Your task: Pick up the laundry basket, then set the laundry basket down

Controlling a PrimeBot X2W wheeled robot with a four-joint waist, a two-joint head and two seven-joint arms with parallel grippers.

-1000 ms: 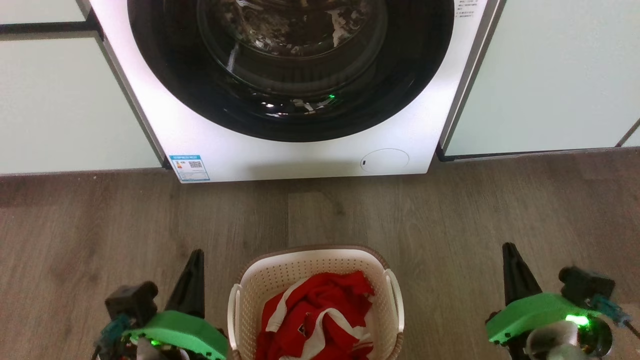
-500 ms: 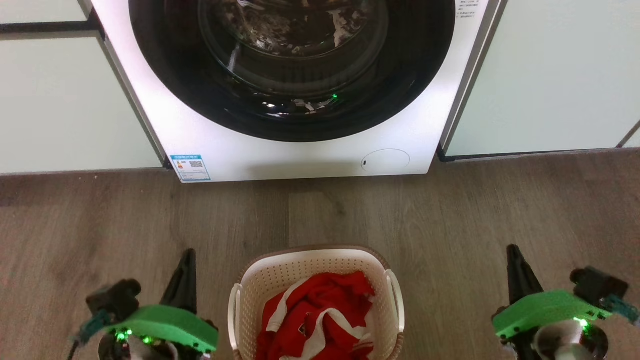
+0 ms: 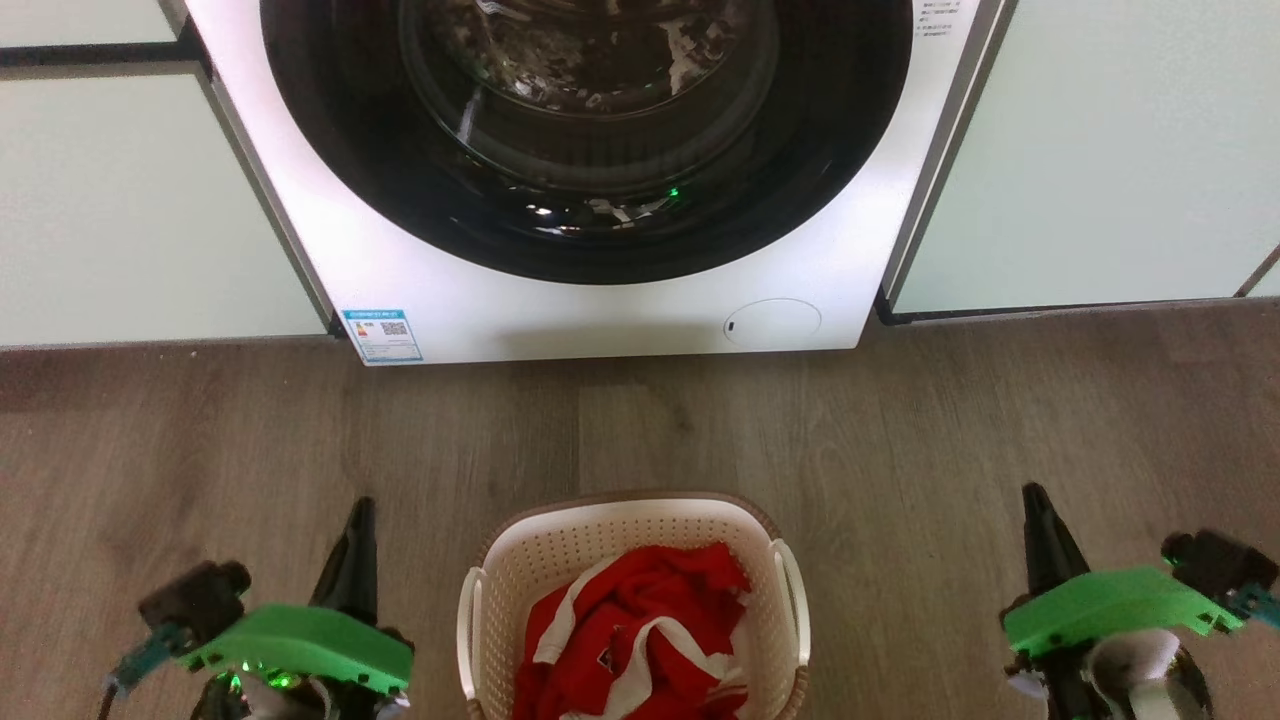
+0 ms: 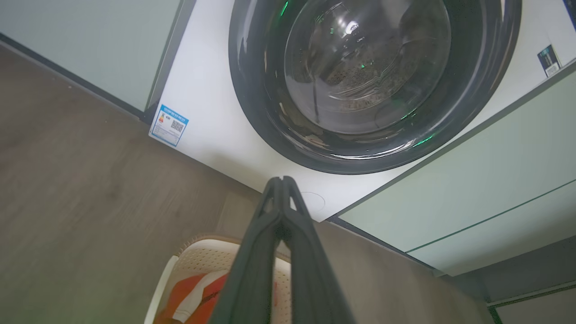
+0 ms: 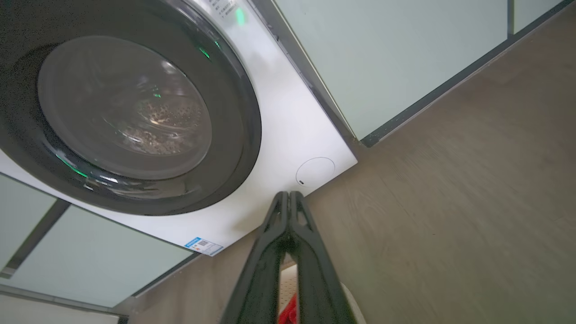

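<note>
Both pincers are clenched with fingertips pressed together, grasping nothing. The left gripper (image 3: pixel 358 515) hangs near the left side of the laundry basket (image 3: pixel 556 552), and the right gripper (image 3: pixel 1036 500) is well off to its right. The basket sits on the wood floor (image 3: pixel 900 450) and holds a red-and-white garment (image 3: pixel 640 620). Bare floor separates its far rim from the washing machine (image 3: pixel 600 315).

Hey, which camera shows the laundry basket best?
The head view: the basket stands on the floor with its far rim, both handles and the red clothes inside showing; its near end is cut off. The left wrist view shows a corner behind the left gripper; the right wrist view shows a sliver.
</note>
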